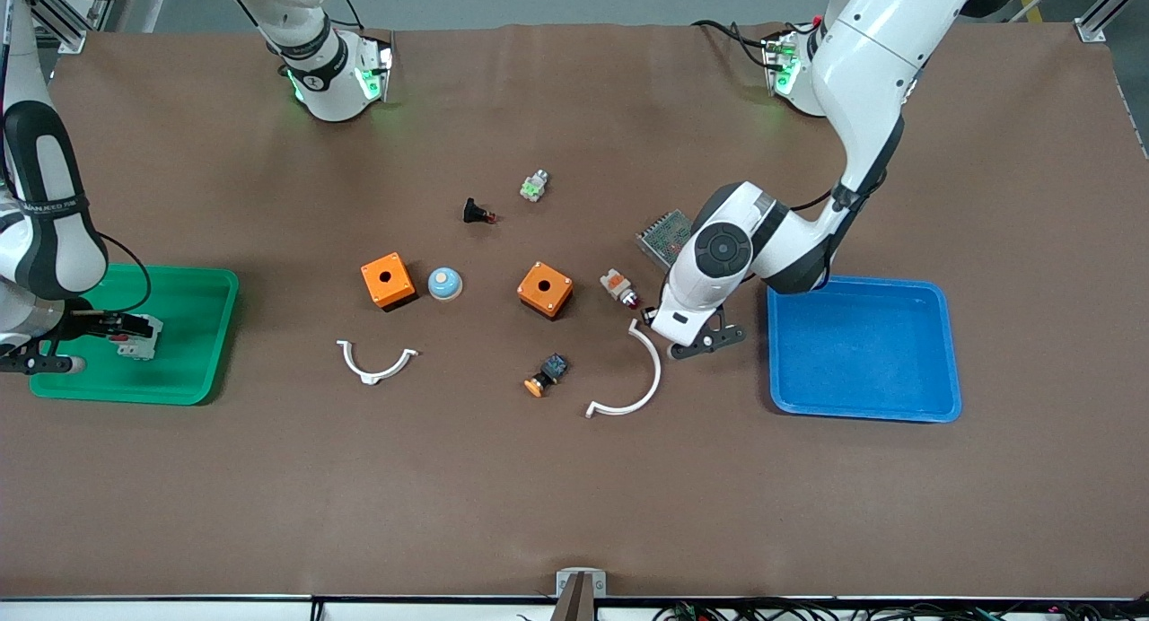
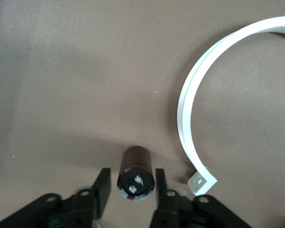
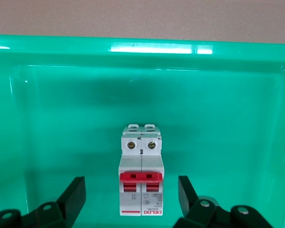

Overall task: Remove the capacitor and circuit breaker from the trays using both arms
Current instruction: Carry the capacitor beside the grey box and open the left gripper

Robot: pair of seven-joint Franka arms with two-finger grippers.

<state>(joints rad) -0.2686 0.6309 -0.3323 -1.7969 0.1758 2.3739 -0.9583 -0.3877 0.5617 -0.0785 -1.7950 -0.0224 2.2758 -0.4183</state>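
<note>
Front view: right gripper at frame's left edge, low over the green tray, with the breaker lying in the tray beneath it. Left gripper right of centre, down at the table between the white curved strip and the blue tray. Capacitor hidden here.

Left wrist view: capacitor at bottom centre, standing on the brown mat between the fingers; narrow gaps either side, no grip. Strip's end just beside it.

Right wrist view: breaker centre-low, flat on the tray floor, red levers showing. Fingers spread wide, clear of it.
</note>
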